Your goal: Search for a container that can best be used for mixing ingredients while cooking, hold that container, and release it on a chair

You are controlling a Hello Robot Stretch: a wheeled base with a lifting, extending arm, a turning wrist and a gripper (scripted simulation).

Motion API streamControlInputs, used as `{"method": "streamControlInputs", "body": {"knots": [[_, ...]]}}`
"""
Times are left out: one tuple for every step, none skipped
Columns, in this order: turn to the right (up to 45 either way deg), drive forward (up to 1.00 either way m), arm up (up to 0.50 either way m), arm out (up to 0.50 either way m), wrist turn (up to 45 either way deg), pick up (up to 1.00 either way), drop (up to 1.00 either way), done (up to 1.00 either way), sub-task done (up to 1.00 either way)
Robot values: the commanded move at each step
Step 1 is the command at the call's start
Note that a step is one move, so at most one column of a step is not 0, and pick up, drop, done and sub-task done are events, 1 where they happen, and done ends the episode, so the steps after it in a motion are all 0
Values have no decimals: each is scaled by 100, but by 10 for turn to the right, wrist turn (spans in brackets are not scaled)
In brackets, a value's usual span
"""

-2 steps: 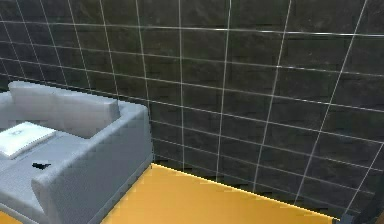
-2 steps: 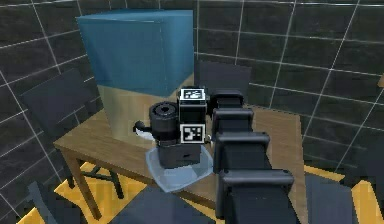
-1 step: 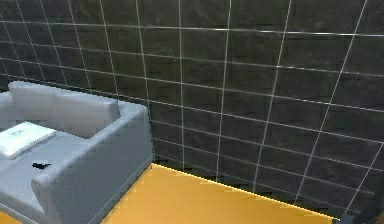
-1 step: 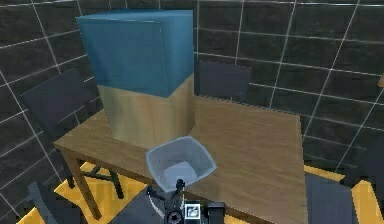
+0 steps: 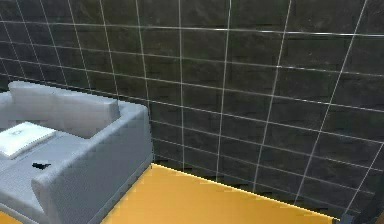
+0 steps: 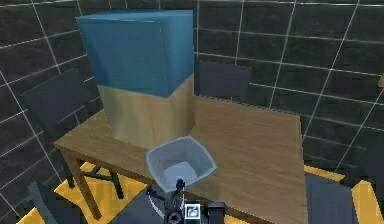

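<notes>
Wooden table (image 6: 250,140) bears a blue-and-tan box (image 6: 140,70), grey bowl (image 6: 181,160) by its near edge; grey armchair (image 5: 95,125) carries a white pad (image 5: 22,138).

armchair (image 5: 75,135): cut by left, bottom edges | dark speck (image 5: 41,165) on seat: unidentifiable | end effector (image 6: 180,190): tip indistinct against bowl (image 6: 182,158)

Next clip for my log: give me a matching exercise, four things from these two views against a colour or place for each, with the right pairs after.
Things:
1. large box
2. armchair
3. floor
4. pale bowl-like container

Descriptions:
A. orange
B. grey, with a white item on its seat
C. blue above, tan below
D. on the wooden table, near the claw

Pairs: 1-C, 2-B, 3-A, 4-D
</notes>
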Motion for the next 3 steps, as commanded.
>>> {"method": "streamControlInputs", "body": {"knots": [[0,0,10,0,0,0,0,0,0],[0,0,16,0,0,0,0,0,0],[0,0,0,0,-450,0,0,0,0]]}}
